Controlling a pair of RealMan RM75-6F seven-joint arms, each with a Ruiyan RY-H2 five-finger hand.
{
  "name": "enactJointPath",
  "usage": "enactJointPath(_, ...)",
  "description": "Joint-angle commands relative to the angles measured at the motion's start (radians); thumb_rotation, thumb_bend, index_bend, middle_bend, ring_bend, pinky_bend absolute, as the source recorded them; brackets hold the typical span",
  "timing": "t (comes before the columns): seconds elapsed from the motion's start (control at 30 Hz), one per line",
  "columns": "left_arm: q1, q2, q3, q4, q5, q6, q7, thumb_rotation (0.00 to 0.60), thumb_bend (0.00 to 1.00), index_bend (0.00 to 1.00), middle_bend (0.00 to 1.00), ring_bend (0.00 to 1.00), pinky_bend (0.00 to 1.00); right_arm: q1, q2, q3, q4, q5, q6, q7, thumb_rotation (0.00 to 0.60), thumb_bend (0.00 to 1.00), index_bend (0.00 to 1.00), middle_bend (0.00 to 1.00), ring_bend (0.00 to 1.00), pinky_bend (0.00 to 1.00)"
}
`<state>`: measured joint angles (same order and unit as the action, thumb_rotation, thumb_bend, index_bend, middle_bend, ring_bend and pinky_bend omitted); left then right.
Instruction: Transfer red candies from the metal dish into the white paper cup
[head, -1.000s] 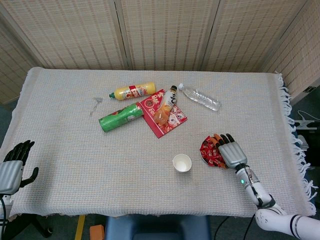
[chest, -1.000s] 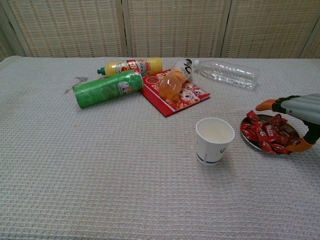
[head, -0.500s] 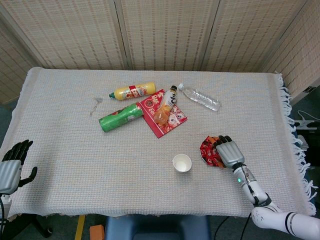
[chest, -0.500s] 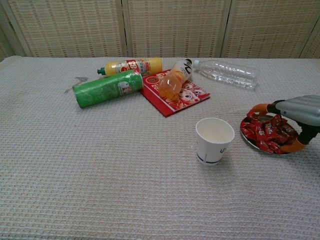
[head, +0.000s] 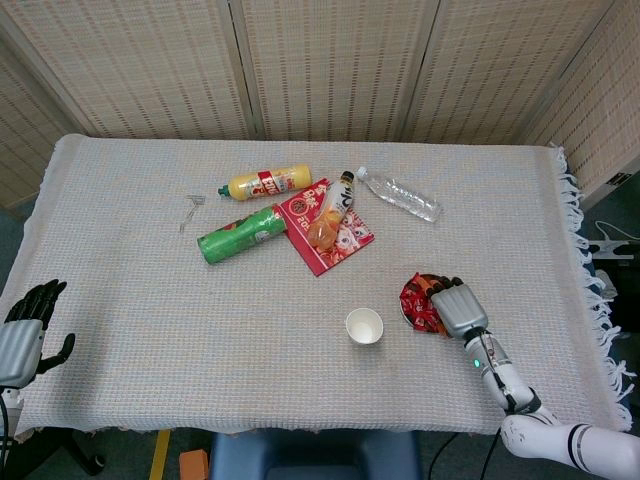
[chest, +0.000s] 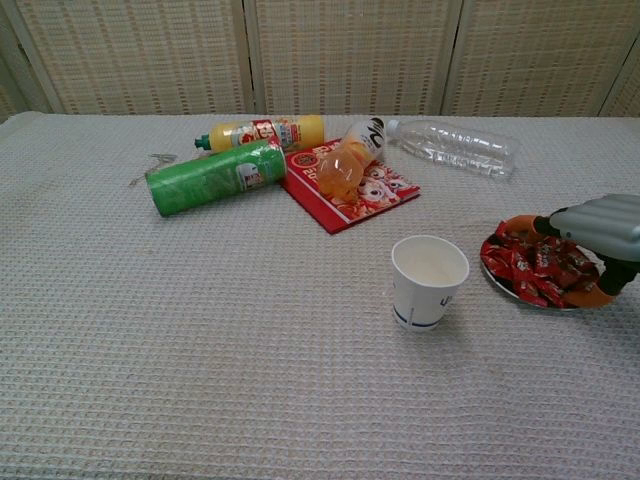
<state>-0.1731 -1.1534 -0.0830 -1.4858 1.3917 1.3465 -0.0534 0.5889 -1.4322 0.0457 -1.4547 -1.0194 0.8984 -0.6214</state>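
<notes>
Right hand (chest: 592, 230) lowered onto red candies (chest: 535, 266), metal dish (chest: 500, 284)

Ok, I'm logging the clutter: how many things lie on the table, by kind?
Bottles: 3 (yellow, orange, clear)
Green can: 1
Red packet: 1
Cup: 1
Dish of candies: 1
Small thin grey item: 1
Total: 8

looks like a staged indoor test room here, not a lived-in home: a table (head: 120, 300) under a pale woven cloth with a fringed edge, closed in behind by woven folding screens (head: 330, 70). off the right side there's bare floor and a bit of metal equipment (head: 612, 242), while yellow floor tape (head: 160, 455) peeks out below.
</notes>
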Motion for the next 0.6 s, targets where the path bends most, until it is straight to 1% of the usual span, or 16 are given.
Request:
enactJointPath(0.03,-0.002,0.001,0.000,0.001,-0.002,-0.004,-0.001,0.600,0.42,0.00,0.00,0.00,0.14,0.005,-0.006,-0.011,-0.012,0.010,0.034,-0.045,0.596,0.17,0.09,0.25,0.18,0.33)
enactJointPath(0.07,-0.002,0.001,0.000,0.000,-0.002,-0.004,-0.002,0.600,0.42,0.00,0.00,0.00,0.14,0.005,-0.008,-0.014,-0.014,0.011,0.040,-0.053,0.596,0.17,0.11,0.27,0.20,0.37)
enactJointPath(0.2,-0.002,0.002,0.001,-0.001,-0.003,-0.004,-0.002,0.600,0.42,0.00,0.00,0.00,0.14,0.008,-0.017,-0.023,-0.017,0.030,0.051,-0.090,0.597,0.18,0.16,0.28,0.21,0.44)
enactJointPath(0.47,-0.004,0.003,0.002,-0.001,-0.007,-0.010,-0.004,0.600,0.42,0.00,0.00,0.00,0.14,0.017,-0.052,-0.028,0.004,0.052,0.080,-0.142,0.596,0.18,0.17,0.29,0.21,0.47)
enactJointPath(0.6,-0.006,0.007,0.003,-0.002,-0.010,-0.019,-0.006,0.600,0.42,0.00,0.00,0.00,0.15,0.017,-0.075,-0.032,0.022,0.042,0.112,-0.168,0.593,0.18,0.17,0.30,0.25,0.53)
